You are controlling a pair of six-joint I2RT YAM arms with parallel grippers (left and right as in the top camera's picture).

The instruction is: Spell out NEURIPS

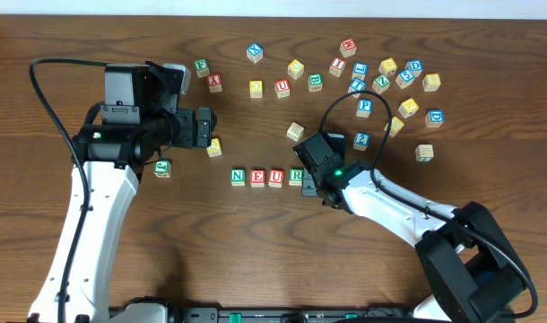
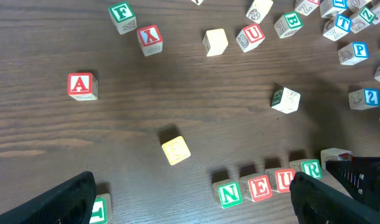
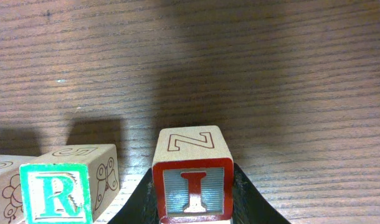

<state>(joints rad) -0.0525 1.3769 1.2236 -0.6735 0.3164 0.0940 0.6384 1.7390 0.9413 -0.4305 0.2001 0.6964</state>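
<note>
The right gripper (image 3: 193, 208) is clamping the red I cube (image 3: 193, 186), one finger pressing on each side, with the I face turned toward the wrist camera. The cube is sitting just beside the green R cube (image 3: 56, 199), apart from it by a narrow gap. Whether it is already resting on the table (image 1: 166, 269) or hanging a little above it, I cannot tell.

The tightest spot is that gap. The finger on the R side is occupying it, so as the jaws spread that finger is likely to be pushing the R cube sideways and knocking the green N (image 1: 238, 176), red E (image 1: 256, 177) and red U (image 1: 275, 177) out of line behind it. If the cube is not yet down, letting go risks it tipping onto another face, and a face that reads as N or Z is showing on one side. A pad dragging on the wood as it lets go could also be twisting the I askew.

Further out, the blue P cube (image 1: 365, 106) is waiting among the loose cubes at the far side; the S I cannot pick out with confidence. The left gripper (image 1: 207, 127) is standing spread wide and empty, near a yellow cube (image 1: 214, 146), well apart from the row.
</note>
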